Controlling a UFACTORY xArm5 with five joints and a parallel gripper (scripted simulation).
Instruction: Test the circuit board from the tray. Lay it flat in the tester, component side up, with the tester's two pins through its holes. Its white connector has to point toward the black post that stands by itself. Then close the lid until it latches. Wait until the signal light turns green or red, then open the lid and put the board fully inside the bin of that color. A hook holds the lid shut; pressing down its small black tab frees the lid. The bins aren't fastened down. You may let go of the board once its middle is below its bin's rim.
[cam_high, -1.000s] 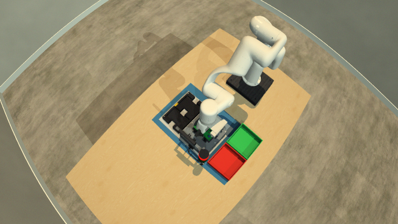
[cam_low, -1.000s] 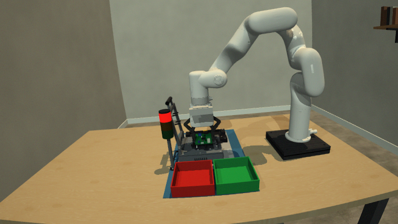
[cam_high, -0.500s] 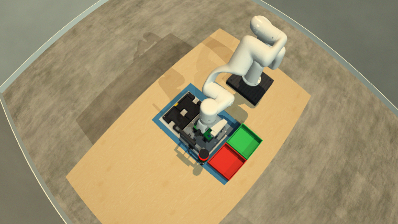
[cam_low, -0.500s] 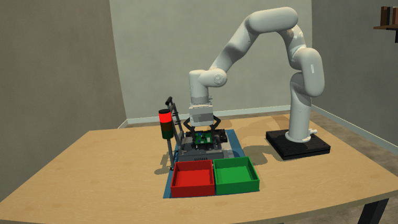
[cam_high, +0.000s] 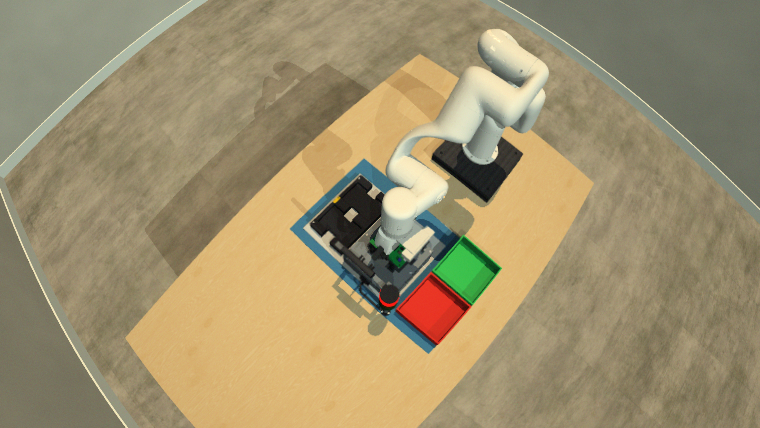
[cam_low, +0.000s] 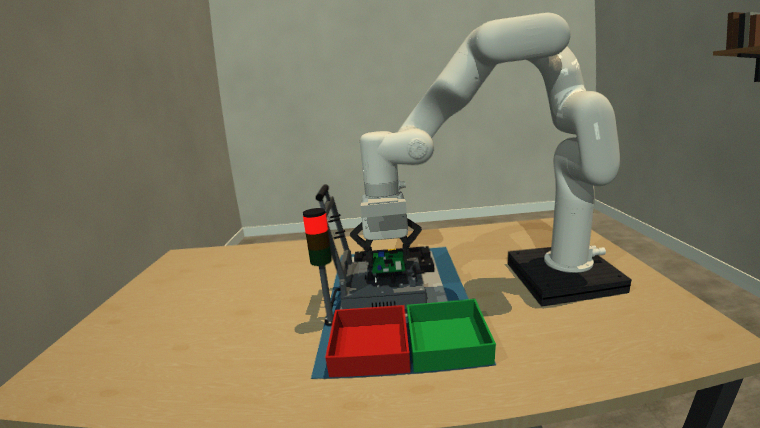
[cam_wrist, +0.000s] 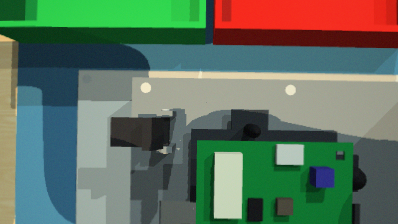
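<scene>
My gripper (cam_high: 385, 252) (cam_low: 387, 257) is shut on the green circuit board (cam_low: 390, 270) (cam_wrist: 270, 180), holding it level, component side up, over the grey tester (cam_low: 356, 301) (cam_wrist: 210, 100). The board's white connector (cam_wrist: 228, 185) is at its left edge in the wrist view. The fingertips are out of the wrist view. The lid (cam_high: 351, 257) (cam_low: 338, 228) stands open. A dark block (cam_wrist: 135, 132), seemingly the hook, is left of the board. The signal light (cam_high: 389, 304) (cam_low: 315, 223) shows red. The red bin (cam_high: 433, 311) (cam_low: 366, 366) (cam_wrist: 310, 38) and green bin (cam_high: 468, 265) (cam_low: 454, 358) (cam_wrist: 100, 35) look empty. The pins are hidden.
The black tray (cam_high: 362, 204) (cam_low: 425, 260) lies beside the tester on the blue mat (cam_high: 366, 167). The open lid and the signal light's pole (cam_low: 325, 292) rise close beside the gripper. The bins stand side by side along the tester's front.
</scene>
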